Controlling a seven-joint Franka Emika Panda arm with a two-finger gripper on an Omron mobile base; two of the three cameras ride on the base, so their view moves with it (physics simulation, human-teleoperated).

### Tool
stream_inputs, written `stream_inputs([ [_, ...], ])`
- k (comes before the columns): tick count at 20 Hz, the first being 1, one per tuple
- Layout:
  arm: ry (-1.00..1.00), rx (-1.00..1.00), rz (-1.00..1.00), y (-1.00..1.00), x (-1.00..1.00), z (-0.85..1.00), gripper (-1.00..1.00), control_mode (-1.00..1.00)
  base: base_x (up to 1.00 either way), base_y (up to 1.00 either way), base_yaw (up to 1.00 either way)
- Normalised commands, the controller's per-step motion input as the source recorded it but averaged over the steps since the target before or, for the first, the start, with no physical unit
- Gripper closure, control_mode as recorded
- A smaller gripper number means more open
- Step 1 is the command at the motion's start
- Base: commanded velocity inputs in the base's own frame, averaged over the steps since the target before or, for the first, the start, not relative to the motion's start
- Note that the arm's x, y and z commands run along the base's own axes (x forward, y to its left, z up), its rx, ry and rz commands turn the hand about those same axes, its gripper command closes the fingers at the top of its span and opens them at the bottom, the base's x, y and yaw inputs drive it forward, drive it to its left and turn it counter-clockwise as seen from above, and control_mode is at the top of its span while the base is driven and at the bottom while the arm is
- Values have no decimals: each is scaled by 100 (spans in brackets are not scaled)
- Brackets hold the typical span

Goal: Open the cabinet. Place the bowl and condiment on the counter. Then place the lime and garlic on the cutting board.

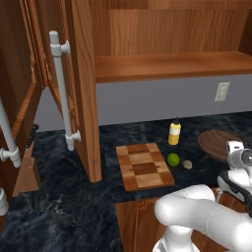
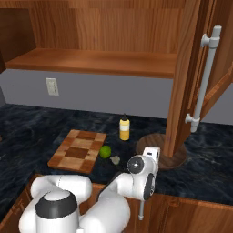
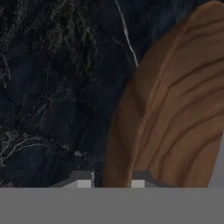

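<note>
Gripper [image 3: 111, 183]: jaws drawn close together at the near edge of the bowl [image 3: 175, 113]; the hand view puts the rim right at the fingertips, and whether it is actually pinched between them cannot be confirmed.

Bowl: resting on the counter [image 1: 59, 206], right of the cutting board [image 1: 144, 166]. Judged placed.

Cutting board: flat on the counter, nothing on it.

Lime [image 1: 173, 159]: on the counter, just off the board's right edge. Not yet placed.

Garlic [image 1: 187, 164]: on the counter, just right of the lime. Not yet placed.

Condiment [image 1: 174, 133]: upright on the counter behind the lime, nearer the wall. Judged placed.

Cabinet [image 1: 83, 88]: doors swung open, shelf bare. Done.

Assessment: opening and both counter placements appear complete; the two board placements remain outstanding.

Markings: the bottle carries a paler label band, with no legible writing. No brand seen anywhere
</note>
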Motion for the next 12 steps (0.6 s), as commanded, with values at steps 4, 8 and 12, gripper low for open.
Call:
stream_inputs([
  [4,0,-4,1,0,-3,50,-100,-100,0,0,0],
  [8,0,0,0,10,-3,80,-100,-100,0,0,0],
  [12,6,1,2,50,-43,80,-100,-100,0,0,0],
])
